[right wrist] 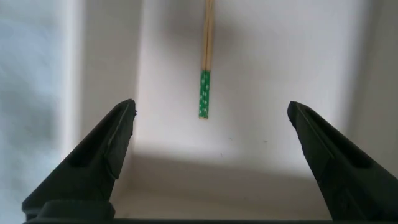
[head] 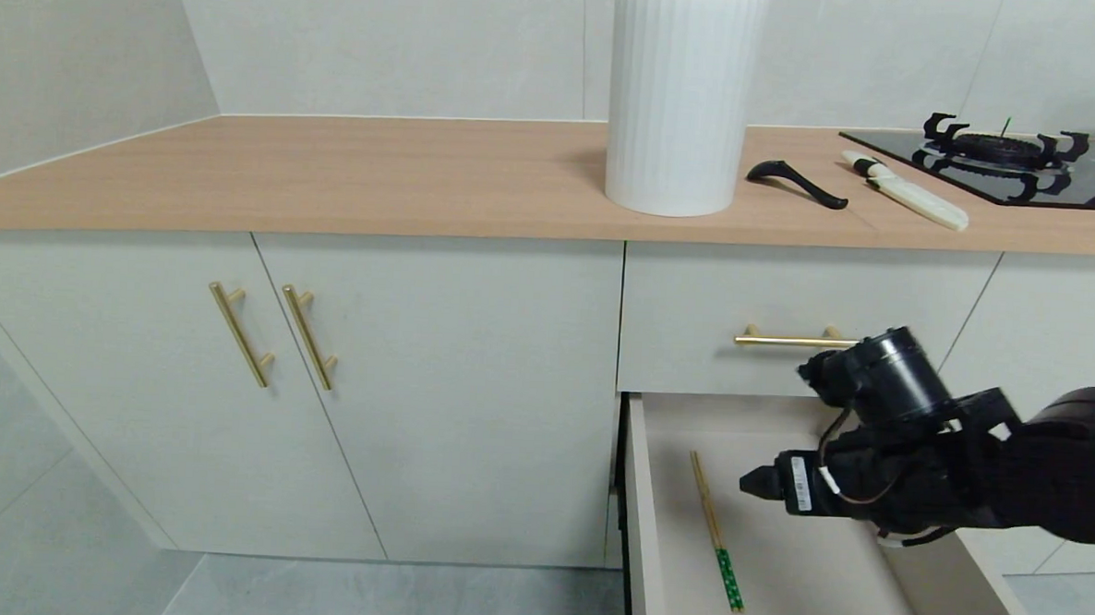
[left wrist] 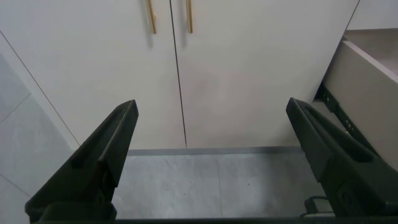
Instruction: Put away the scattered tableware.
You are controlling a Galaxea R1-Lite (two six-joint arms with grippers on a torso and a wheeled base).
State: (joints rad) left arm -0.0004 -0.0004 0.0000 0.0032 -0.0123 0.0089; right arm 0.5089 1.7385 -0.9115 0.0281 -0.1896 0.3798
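Pair of wooden chopsticks w/ green ends (head: 716, 530) lies on the floor of the pale pull-out drawer (head: 641, 524), near its left wall. R gripper (right wrist: 209, 109) hangs over it, jaws spread wide, holding nothing. L gripper (left wrist: 211, 106) sits low facing the cupboard doors, jaws likewise spread & empty. Not yet put away, toward the worktop's right end: black curved spoon (head: 798, 183) & white knife (head: 904, 191), btwn the white ribbed canister (head: 677, 101) and the hob (head: 1006, 166). We see two risks. R arm lifting straight up could catch the brass handle (head: 791, 339) of the upper drawer. Once gripped, the slim knife may slip from the jaws and drop.
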